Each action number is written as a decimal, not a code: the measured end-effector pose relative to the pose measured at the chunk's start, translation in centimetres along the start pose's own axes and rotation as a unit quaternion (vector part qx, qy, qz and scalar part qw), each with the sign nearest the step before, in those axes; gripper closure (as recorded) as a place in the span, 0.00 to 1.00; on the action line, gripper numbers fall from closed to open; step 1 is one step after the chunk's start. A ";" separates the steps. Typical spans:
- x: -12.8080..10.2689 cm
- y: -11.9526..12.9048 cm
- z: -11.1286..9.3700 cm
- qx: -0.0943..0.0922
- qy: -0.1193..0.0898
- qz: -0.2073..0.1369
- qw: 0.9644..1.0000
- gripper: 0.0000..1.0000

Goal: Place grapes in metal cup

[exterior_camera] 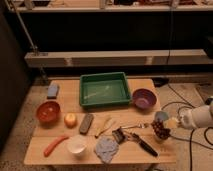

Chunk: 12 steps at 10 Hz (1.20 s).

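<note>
The grapes [160, 129], a dark maroon bumpy bunch, are at the right end of the wooden table [60, 135], just in front of the metal cup. The metal cup [161, 116] is small and grey with a dark inside, and stands right of the fork and below the purple bowl. My gripper [170, 124] comes in from the right on a white arm [199, 117]. Its tip is right against the bunch and seems to hold it slightly above the table, in front of the cup and not in it.
A green tray [105, 90] sits at the back middle, with a purple bowl [144, 98] to its right. A red bowl [48, 111], an orange fruit [70, 119], a white cup [76, 145], a cloth [106, 149], a fork [132, 126] and a black-handled tool [142, 142] lie across the table. Cables run on the floor at the right.
</note>
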 end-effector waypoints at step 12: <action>0.2 1.9 -1.0 0.025 0.023 0.039 0.999 0.21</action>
